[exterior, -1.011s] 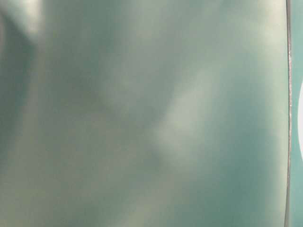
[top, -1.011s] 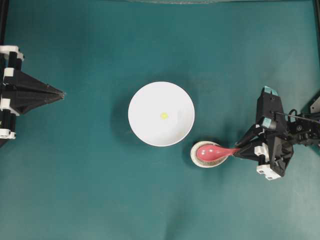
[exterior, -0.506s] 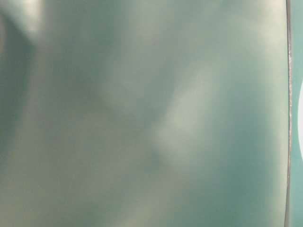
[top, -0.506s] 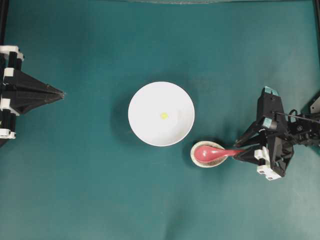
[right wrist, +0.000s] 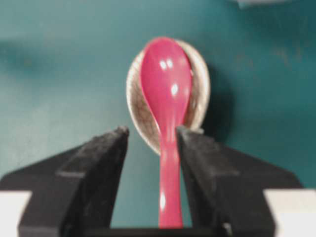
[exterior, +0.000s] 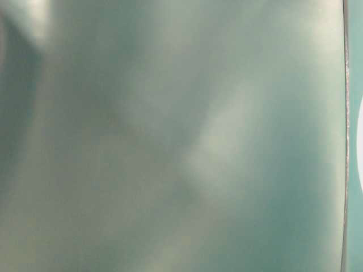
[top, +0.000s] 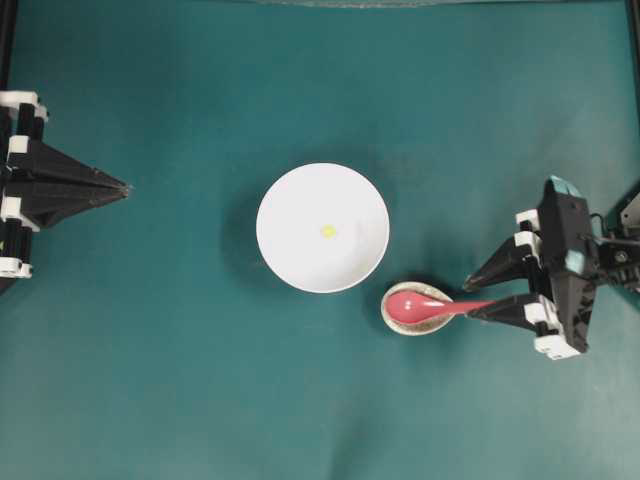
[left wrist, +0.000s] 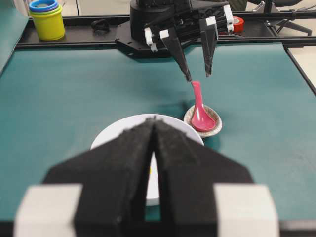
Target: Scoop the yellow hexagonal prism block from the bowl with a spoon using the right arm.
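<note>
Currently, right-wrist view: right gripper (right wrist: 150,143) stands wide, 2 black fingers (right wrist: 103,148) either side of the spoon (right wrist: 165,94) handle w/ visible gaps both sides; nothing gripped. Spoon's pink-red scoop lies in the speckled rest (right wrist: 197,98), handle running back between the jaws toward the wrist.

Overhead view, working outward from that arm: right gripper (top: 478,292) is at the handle's end, upper fingertip apart from the handle, lower one just beside it. Rest (top: 400,318) sits just off the lower-right rim of the bowl (top: 290,200); whether they touch, can't tell. Yellow hexagonal prism block (top: 328,231) lies at approx. the bowl's centre, apart from rim and spoon. Farthest out, left gripper (top: 122,187) is parked at the table's left edge, well apart from everything; left-wrist view shows its pads (left wrist: 128,163) pressed together, empty.

Table-level view is a blurred teal wash; no info obtainable.

Judgement: step in hand is spoon pick-up, pre-grasp. Scooping not begun, block untouched in bowl. Next move calls for closing squarely on the handle, then lifting the scoop clear of the rest w/o dragging it. Risk: thin glossy handle may twist in the pads; rest may shift toward the bowl.
</note>
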{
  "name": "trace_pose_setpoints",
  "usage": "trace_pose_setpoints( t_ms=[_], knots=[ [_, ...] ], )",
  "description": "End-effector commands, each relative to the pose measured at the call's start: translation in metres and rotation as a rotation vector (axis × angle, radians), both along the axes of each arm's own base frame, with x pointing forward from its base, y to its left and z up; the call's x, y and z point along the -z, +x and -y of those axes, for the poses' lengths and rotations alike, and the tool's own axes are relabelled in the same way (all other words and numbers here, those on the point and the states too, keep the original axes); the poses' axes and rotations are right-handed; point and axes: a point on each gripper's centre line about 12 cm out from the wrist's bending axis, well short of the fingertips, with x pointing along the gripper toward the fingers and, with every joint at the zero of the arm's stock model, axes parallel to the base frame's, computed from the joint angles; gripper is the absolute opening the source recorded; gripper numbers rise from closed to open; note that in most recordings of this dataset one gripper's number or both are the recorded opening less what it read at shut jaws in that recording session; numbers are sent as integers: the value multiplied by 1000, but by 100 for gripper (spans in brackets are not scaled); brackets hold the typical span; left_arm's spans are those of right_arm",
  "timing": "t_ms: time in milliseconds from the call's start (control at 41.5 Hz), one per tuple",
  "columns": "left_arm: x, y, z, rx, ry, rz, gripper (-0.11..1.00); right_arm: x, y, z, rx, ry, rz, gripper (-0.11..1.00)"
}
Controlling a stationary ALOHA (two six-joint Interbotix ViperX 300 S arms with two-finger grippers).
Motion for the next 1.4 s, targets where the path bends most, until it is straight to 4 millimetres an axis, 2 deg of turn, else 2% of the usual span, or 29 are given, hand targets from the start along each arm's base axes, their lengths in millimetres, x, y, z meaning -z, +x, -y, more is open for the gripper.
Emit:
trace_pose_setpoints(
  t_ms=[0, 385, 602, 843, 1083, 1372],
  knots=[
    [-5, 2, 0, -1, 0, 14, 0, -6, 3, -1, -25, -33, 90, 50],
    [-4, 2, 0, 0, -2, 8, 0, 20, -4, 10, 54, -98, 248, 50],
    [-3, 2, 0, 0, -2, 6, 0, 38, -6, 1, 124, -126, 318, 50],
    [-2, 2, 0, -1, -2, 5, 0, 57, -8, -18, 127, -174, 326, 50],
    [-2, 2, 0, 0, -2, 5, 0, 57, -13, -23, 114, -187, 355, 50],
    [-2, 2, 0, 0, -2, 5, 0, 63, -16, -22, 109, -184, 313, 50]
  ],
)
